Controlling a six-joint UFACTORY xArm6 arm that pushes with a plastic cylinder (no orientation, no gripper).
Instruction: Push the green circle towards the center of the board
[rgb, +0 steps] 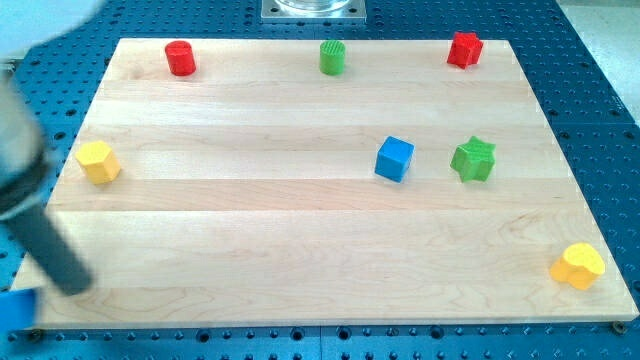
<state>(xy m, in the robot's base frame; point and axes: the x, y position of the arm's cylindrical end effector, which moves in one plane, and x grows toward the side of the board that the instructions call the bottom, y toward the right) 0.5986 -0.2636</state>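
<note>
The green circle stands at the board's top edge, near the middle. It looks small, light and hard, so it should slide easily. There is no claw, only the tip, far off at bottom left. Push from its top side.

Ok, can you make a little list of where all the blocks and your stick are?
target: green circle, top edge, middle
my tip: bottom-left, far from every block
red cylinder: top left
red block: top right
blue cube: right of centre
green star: beside blue cube
yellow blocks: left edge, bottom-right corner
</note>
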